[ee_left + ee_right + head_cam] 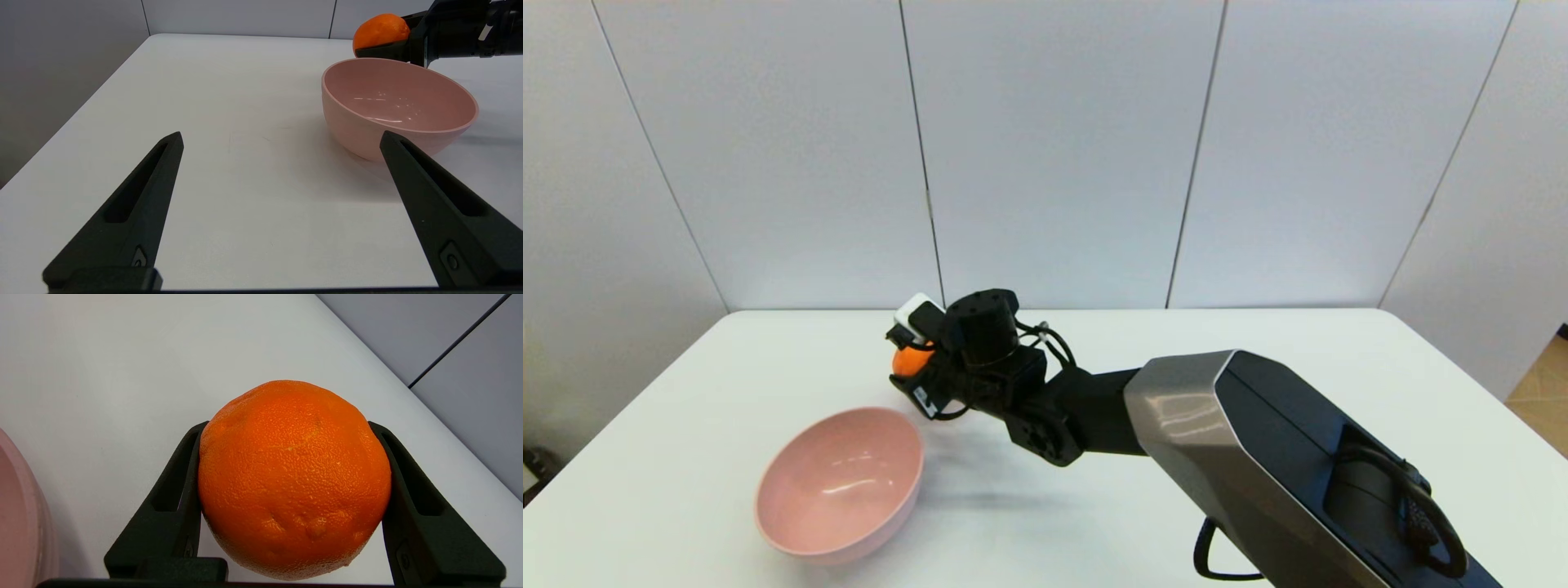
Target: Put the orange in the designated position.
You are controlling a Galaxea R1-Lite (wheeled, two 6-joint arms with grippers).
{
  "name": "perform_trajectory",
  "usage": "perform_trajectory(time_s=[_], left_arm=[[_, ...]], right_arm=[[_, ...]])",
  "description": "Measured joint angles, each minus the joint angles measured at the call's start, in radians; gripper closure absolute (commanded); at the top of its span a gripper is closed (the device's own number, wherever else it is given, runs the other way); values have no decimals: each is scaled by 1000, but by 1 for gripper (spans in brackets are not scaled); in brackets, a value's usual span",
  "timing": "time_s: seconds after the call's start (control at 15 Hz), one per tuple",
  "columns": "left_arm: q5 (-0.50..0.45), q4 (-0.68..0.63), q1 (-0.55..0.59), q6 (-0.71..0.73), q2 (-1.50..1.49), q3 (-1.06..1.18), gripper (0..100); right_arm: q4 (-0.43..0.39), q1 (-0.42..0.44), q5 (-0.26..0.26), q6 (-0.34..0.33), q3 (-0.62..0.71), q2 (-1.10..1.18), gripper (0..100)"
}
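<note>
Right gripper (908,359) clamped on orange (907,360), centre-left of frame, above table beside pink bowl (792,523). Transport step; next likely shift over bowl, then release. Left gripper (282,143) spread, idle.

The orange (294,479) is seen as a round fruit of bright orange colour, with a matte, finely pitted skin and a few small lumps on it. It is gripped on two opposite sides by the black fingers of the right gripper (292,490) and is held up off the white table (1258,359). It is located just beyond the far rim of the pink bowl (837,490), slightly higher than this rim, and is not inside the bowl.
</note>
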Motion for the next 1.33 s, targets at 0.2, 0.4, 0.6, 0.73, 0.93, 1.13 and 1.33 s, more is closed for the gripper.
perform_trajectory(time_s=[0.2, 0.4, 0.6, 0.73, 0.93, 1.13, 1.33], left_arm=[[0, 0, 0, 0, 0, 0, 0], [0, 0, 0, 0, 0, 0, 0], [0, 0, 0, 0, 0, 0, 0], [0, 0, 0, 0, 0, 0, 0], [0, 0, 0, 0, 0, 0, 0], [0, 0, 0, 0, 0, 0, 0], [0, 0, 0, 0, 0, 0, 0]], right_arm=[[0, 2, 1, 0, 0, 5, 100], [0, 2, 1, 0, 0, 10, 100], [-1, 2, 8, 0, 0, 13, 100], [-1, 2, 20, -1, 0, 14, 100], [-3, 5, 27, -1, 0, 15, 100], [-35, 9, 78, -4, 0, 15, 100], [-36, 10, 106, -5, 0, 16, 100]])
